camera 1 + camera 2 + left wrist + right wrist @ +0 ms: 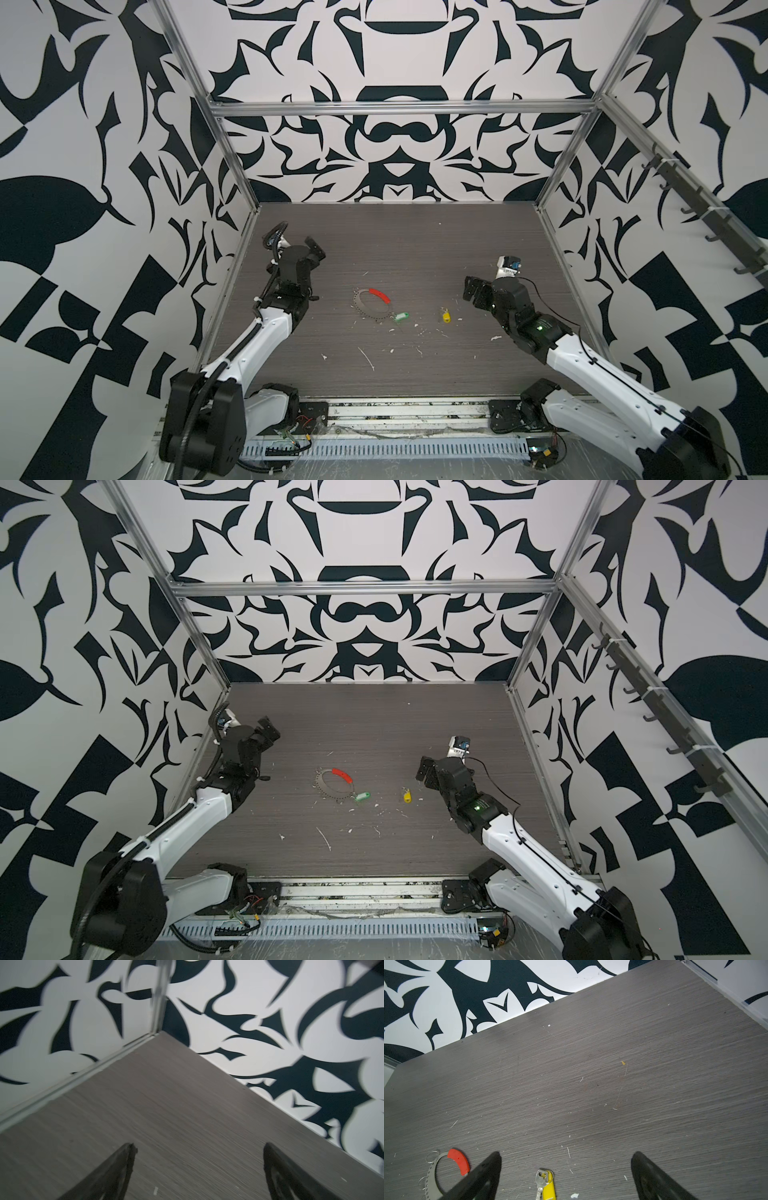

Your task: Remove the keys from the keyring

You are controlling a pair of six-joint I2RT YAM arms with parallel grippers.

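Slotted cable duct [374,449] runs along the front edge; left gripper [199,1145] is off by the left wall, fingers wide apart, empty. Mid-table [415,241] the keyring [358,300] lies flat with the green key [401,317] touching its lower-right edge, can't tell if it's hooked on or just beside; the yellow key [446,316] lies well apart to the right, clearly off, so roughly half done. Right gripper [566,1153] hovers near the yellow key, fingers spread, holding nothing; the green key looks like what's left.
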